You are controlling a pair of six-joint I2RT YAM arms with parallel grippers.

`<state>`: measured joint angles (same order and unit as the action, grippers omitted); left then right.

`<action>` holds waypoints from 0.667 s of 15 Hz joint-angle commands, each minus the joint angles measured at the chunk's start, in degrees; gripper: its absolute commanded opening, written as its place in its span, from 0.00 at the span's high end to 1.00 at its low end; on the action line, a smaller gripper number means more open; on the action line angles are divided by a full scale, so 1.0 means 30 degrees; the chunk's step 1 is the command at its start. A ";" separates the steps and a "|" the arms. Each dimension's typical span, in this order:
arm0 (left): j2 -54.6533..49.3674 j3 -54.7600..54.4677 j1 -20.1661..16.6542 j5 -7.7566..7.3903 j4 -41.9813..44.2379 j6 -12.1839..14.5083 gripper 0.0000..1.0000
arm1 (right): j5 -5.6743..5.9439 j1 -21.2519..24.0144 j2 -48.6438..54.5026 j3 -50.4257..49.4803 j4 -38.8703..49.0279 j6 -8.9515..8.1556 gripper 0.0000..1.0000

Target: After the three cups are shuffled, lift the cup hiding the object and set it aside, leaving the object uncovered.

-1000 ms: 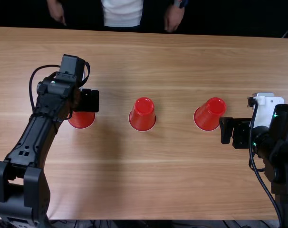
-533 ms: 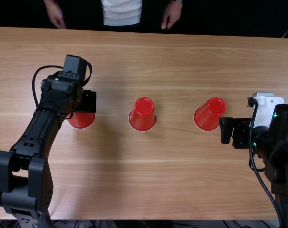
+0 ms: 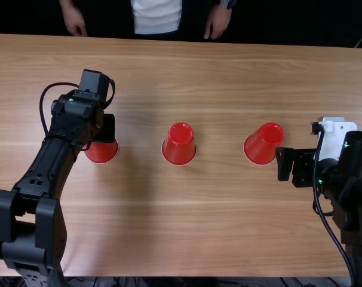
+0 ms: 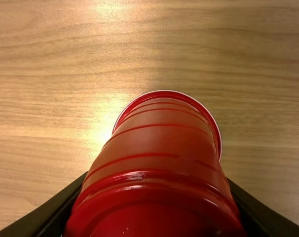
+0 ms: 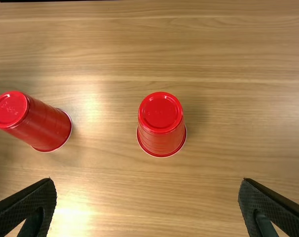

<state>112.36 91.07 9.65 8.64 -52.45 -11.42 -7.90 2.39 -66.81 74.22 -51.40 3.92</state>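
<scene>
three upside-down red plastic cups stand in a row mid-way across the light wooden bench (image 3: 229,78), well back from its far edge; what they cover is hidden. the left hand (image 4: 157,177) holds the left cup (image 3: 102,150), one finger against each side. the middle cup (image 3: 180,143) stands well apart. the right cup (image 3: 264,143) sits just beside the right hand (image 5: 148,210), which is spread wide.

Glossy, ribbed red plastic cups (image 3: 179,144) on smooth wooden table (image 3: 229,78) with soft sheen.

Three inverted red cups (image 3: 180,143) abreast
</scene>
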 commanded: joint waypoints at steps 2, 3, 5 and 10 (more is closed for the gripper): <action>-0.0596 0.1988 -0.0111 0.0072 -0.0342 -0.0131 1.00 | -0.0003 -0.0065 -0.0114 -0.0188 0.0096 -0.0148 0.00; -0.1270 0.2691 -0.0053 0.0036 -0.0975 -0.0131 1.00 | -0.0003 -0.0065 -0.0114 -0.0188 0.0096 -0.0148 0.00; -0.1651 0.3951 -0.0053 -0.0104 -0.2557 -0.0131 1.00 | -0.0003 -0.0065 -0.0144 -0.0188 0.0131 -0.0148 0.00; -0.2794 0.4654 -0.2484 0.0107 -0.3963 -0.0166 1.00 | -0.0003 -0.0270 -0.0144 -0.0188 0.0096 -0.0183 0.00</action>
<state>105.56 103.92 4.14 8.47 -64.18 -11.42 -7.92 2.24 -66.81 74.22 -51.35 3.90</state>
